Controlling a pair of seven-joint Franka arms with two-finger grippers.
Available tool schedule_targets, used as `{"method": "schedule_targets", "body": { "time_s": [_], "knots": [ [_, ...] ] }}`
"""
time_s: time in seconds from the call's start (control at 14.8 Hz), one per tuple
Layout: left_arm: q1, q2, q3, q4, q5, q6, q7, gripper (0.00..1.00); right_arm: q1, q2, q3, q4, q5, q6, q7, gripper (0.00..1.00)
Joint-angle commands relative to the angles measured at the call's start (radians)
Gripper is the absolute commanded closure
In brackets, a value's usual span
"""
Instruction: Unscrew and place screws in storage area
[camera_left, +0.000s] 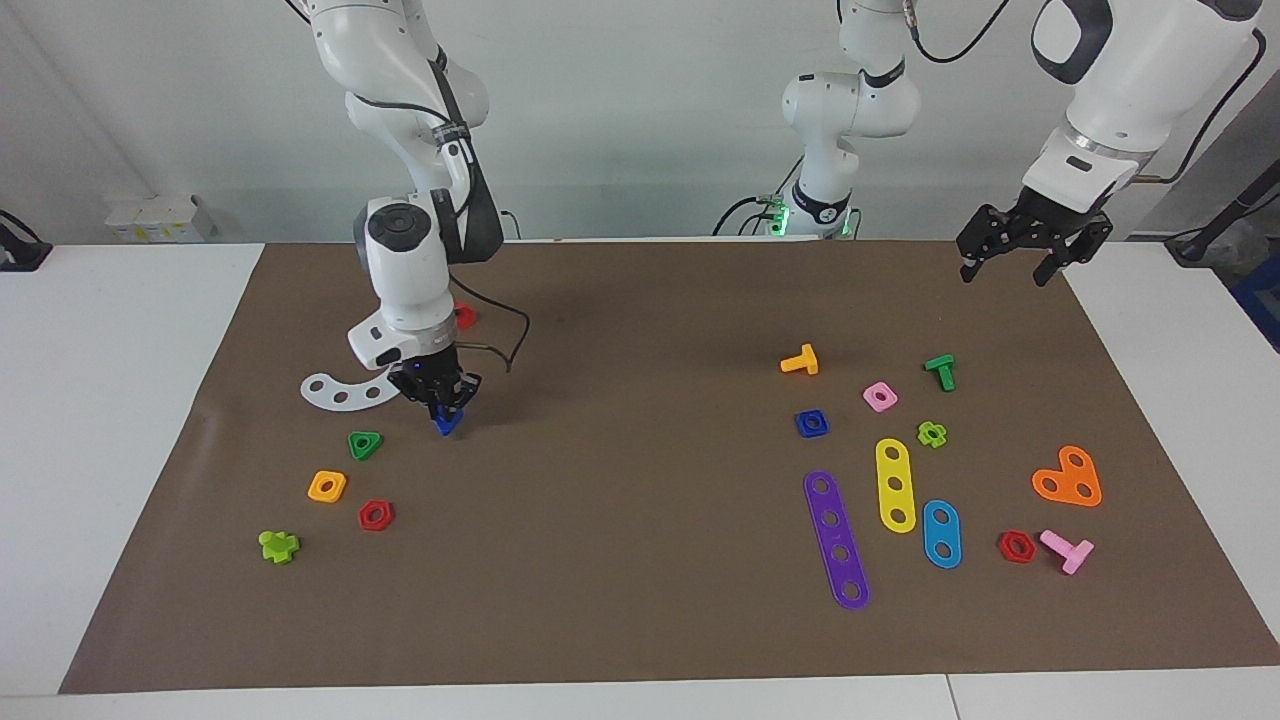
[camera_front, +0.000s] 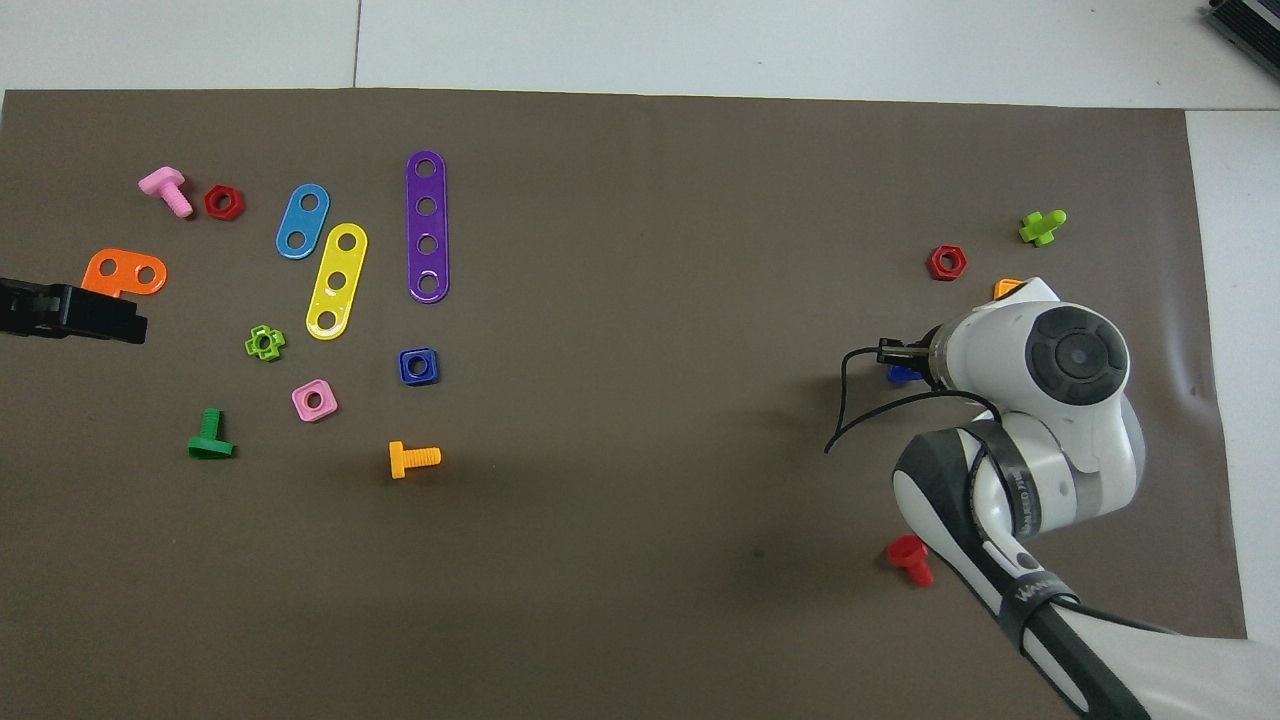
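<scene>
A white bench (camera_left: 120, 330) carries a brown paper mat (camera_left: 640, 330); a plain white wall (camera_left: 620, 120) stands at the robots' end

Dark-blue screw (camera_left: 447, 423), purple strip (camera_left: 837, 539), brown mat (camera_left: 640, 560).
</scene>
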Motion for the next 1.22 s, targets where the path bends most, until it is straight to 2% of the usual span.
{"method": "schedule_targets", "body": {
  "time_s": [0.0, 0.14, 0.2, 0.27, 0.34, 0.41, 0.61, 0.95, 1.15],
  "knots": [
    [-0.007, -0.012, 0.004, 0.006, 0.001, -0.02, -0.005, 0.0, -0.039, 0.013, 0.012, -0.012, -0.016, 0.05, -0.032, 1.0],
    [0.053, -0.007, -0.021, 0.058, -0.04, -0.095, -0.007, 0.0, -0.068, 0.013, 0.012, -0.014, -0.016, 0.047, -0.079, 1.0],
    [0.088, 0.007, -0.06, 0.081, -0.031, -0.112, -0.008, 0.0, -0.069, 0.013, 0.012, -0.014, -0.014, 0.041, -0.083, 0.95],
    [0.143, 0.025, -0.108, 0.116, -0.031, -0.129, -0.014, 0.0, -0.065, 0.013, 0.012, -0.014, -0.014, 0.038, -0.084, 0.53],
    [0.191, 0.027, -0.156, 0.125, -0.03, -0.128, -0.03, 0.0, -0.065, 0.013, 0.012, -0.012, -0.014, 0.038, -0.083, 0.14],
    [0.214, 0.027, -0.189, 0.119, -0.026, -0.117, -0.053, 0.0, -0.065, 0.013, 0.012, -0.011, -0.014, 0.036, -0.083, 0.07],
    [0.222, 0.024, -0.199, 0.093, -0.026, -0.085, -0.09, 0.0, -0.066, -0.004, 0.014, 0.001, -0.013, 0.003, -0.083, 0.05],
    [0.216, 0.01, -0.199, 0.046, -0.002, -0.04, -0.093, 0.0, -0.059, -0.083, 0.015, 0.089, 0.007, -0.187, -0.084, 0.05],
    [0.216, 0.01, -0.199, 0.044, -0.002, -0.048, -0.09, 0.0, -0.059, -0.134, 0.015, 0.187, 0.095, -0.315, -0.087, 0.03]
  ]
}}
